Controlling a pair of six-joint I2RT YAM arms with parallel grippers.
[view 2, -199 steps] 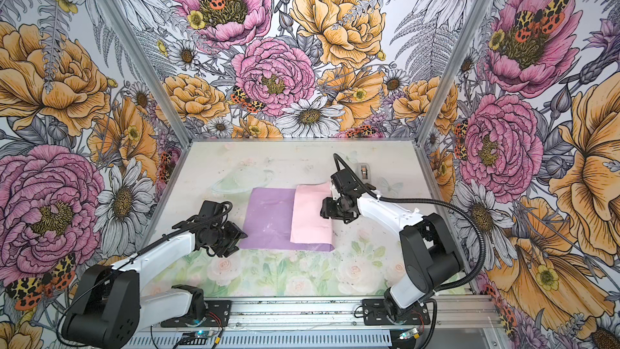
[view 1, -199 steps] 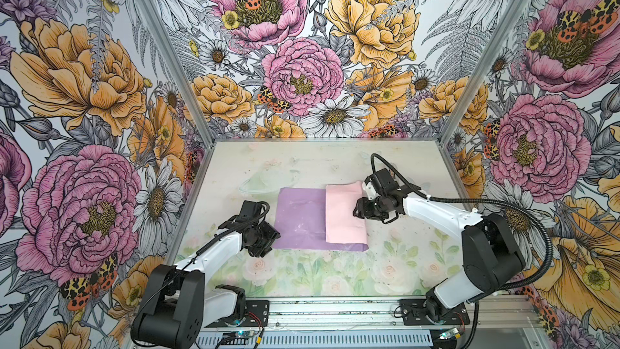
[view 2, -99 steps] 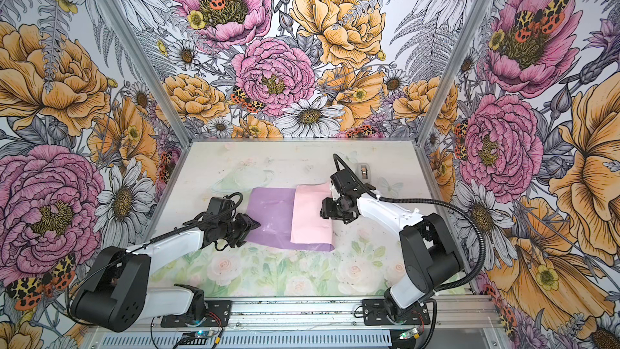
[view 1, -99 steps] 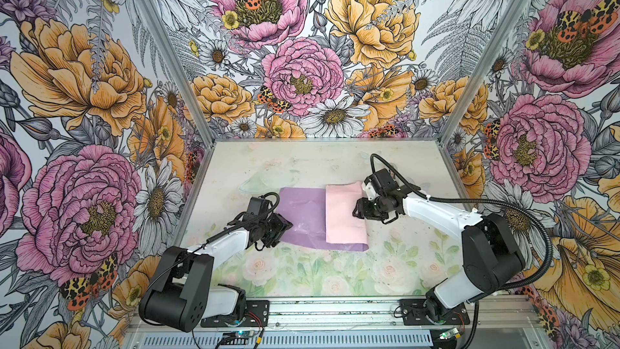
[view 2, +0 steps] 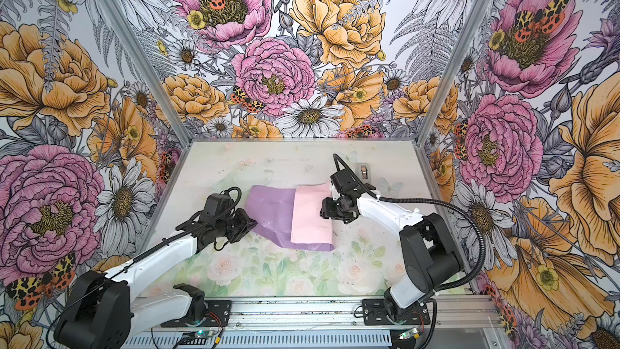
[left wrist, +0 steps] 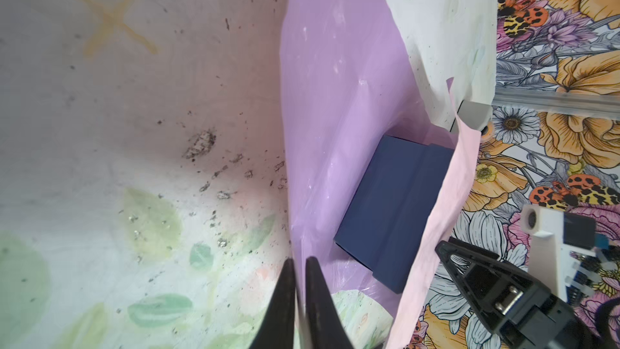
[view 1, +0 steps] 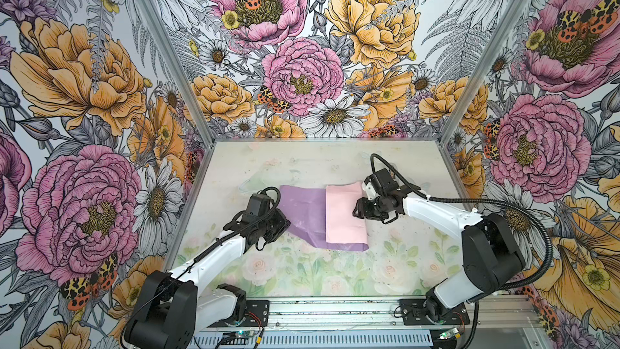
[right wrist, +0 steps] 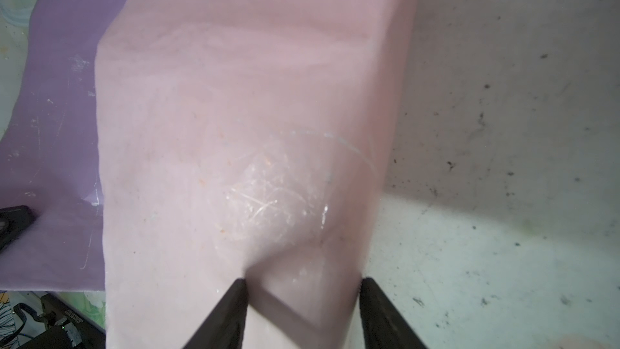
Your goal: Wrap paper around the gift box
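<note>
A pale table [view 1: 302, 162], printed with faded green leaves and pink roses, fills the floor of the booth. Its surface is scuffed, and the left wrist view shows dark specks and crumbs [left wrist: 201, 142] and a yellowish X mark [left wrist: 107, 18]. Three walls papered with large pink, orange and white flowers and spotted moths [view 1: 302, 72] enclose it, joined by bare aluminium corner posts [view 1: 167, 52]. A small grey tape dispenser [view 2: 364, 171] stands on the far right part of the table in a top view. A slotted aluminium rail [view 1: 335, 310] runs along the near edge.
</note>
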